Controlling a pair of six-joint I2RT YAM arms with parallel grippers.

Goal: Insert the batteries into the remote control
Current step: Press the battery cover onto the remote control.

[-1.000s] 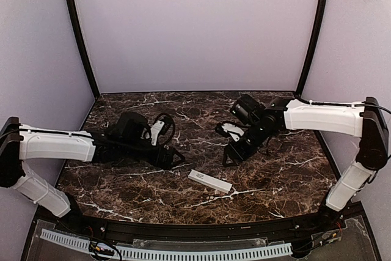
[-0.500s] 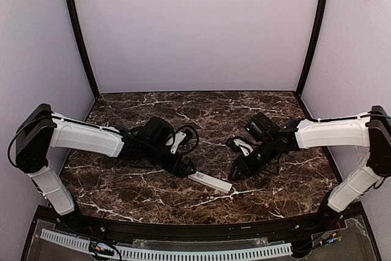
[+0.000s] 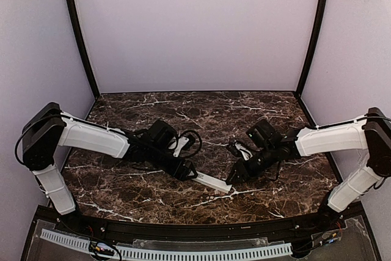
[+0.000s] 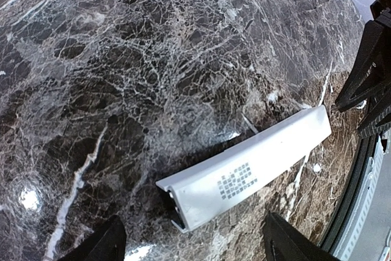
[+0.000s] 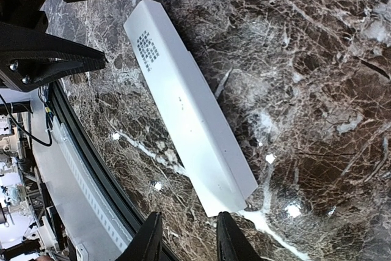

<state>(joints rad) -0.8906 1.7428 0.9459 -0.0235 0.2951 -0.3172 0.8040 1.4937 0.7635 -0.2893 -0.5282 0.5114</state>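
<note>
Dark marbled tabletop (image 3: 183, 105) carries the remote control (image 3: 214, 182), a slim white bar lying flat near the middle of the near edge. The left gripper (image 3: 191, 174) stands wide apart at one end, and the right gripper (image 3: 233, 179) at the other, narrowly parted and empty. It looks light, rigid and smooth, likely to skid on polished stone, so pinch across its long sides.

The dark, white-veined marble worktop (image 3: 134, 114) carries one white remote (image 3: 214, 182), lying flat and aslant near its front edge.
</note>
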